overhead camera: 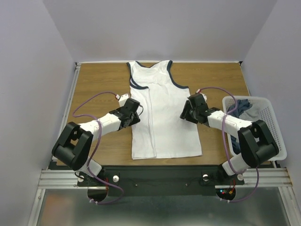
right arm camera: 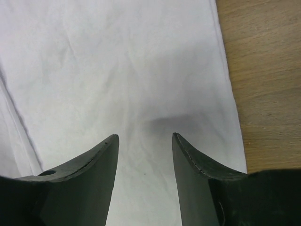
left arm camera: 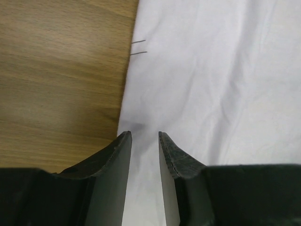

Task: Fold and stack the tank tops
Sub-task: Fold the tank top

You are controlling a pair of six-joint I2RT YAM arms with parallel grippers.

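Seen from above, the left end effector [overhead camera: 137, 111] covers a stretch of the white tank top's [overhead camera: 164, 127] left edge, and the right end effector [overhead camera: 185, 112] covers a stretch of its right edge; whether the fingers touch the cloth cannot be told there. The top's folded-over left panel hides the layer beneath it. The right arm [overhead camera: 247, 136] masks the basket's [overhead camera: 278, 136] near-left corner, and the bunched dark cloth [overhead camera: 242, 107] inside is too crumpled to count garments. In both wrist views the top runs past the frame edges, and the finger bases are cut off at the bottom.
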